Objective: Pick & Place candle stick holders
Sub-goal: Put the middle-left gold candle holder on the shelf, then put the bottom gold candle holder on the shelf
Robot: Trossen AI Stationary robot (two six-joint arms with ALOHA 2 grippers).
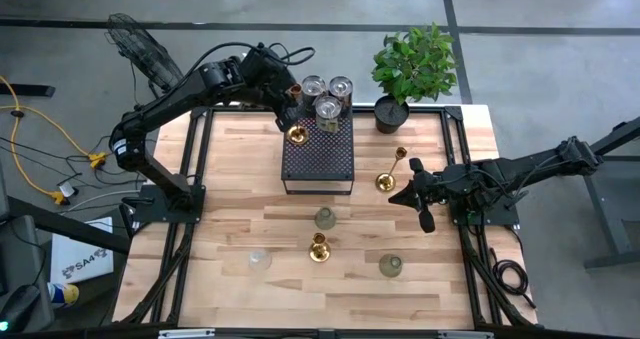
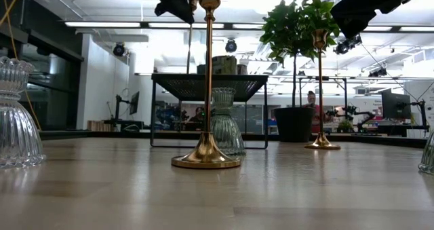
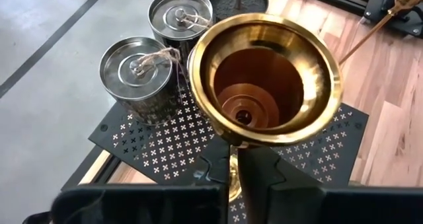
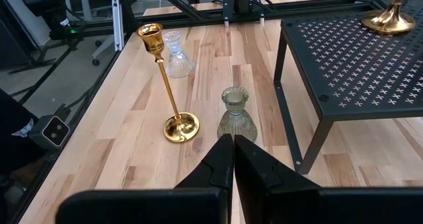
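Left gripper (image 1: 290,119) is hanging over the far-left corner of the black perforated metal box (image 1: 318,157), fingers (image 3: 264,178) clamped on the slender stem of a shiny brass-gold candle stick holder (image 1: 297,134). In the left wrist view the holder's open cup (image 3: 264,78) is facing the camera, the stem running back between the fingers. Its base is sitting at the box's top left corner; whether it is touching the perforated surface cannot be told.

Three silvery round metal tins (image 1: 327,107) with wire loops on their lids are standing close together at the far edge of the box top.

On the wooden counter (image 1: 230,189), going left to right: a squat clear-glass holder (image 1: 259,260) is sitting near the front left; a greenish ribbed glass holder (image 1: 324,218) is standing just in front of the box; a second brass-gold candle stick holder (image 1: 319,248) is standing upright just in front of that; another greenish glass holder (image 1: 390,266) is sitting toward the front right. A third brass-gold candle stick holder (image 1: 388,175) is standing upright right of the box, near the black-potted green plant (image 1: 410,69) at the far edge.

Right gripper (image 1: 420,201) is hovering over the counter's right side, just beside the third brass holder, fingers (image 4: 228,161) pressed together, holding nothing.
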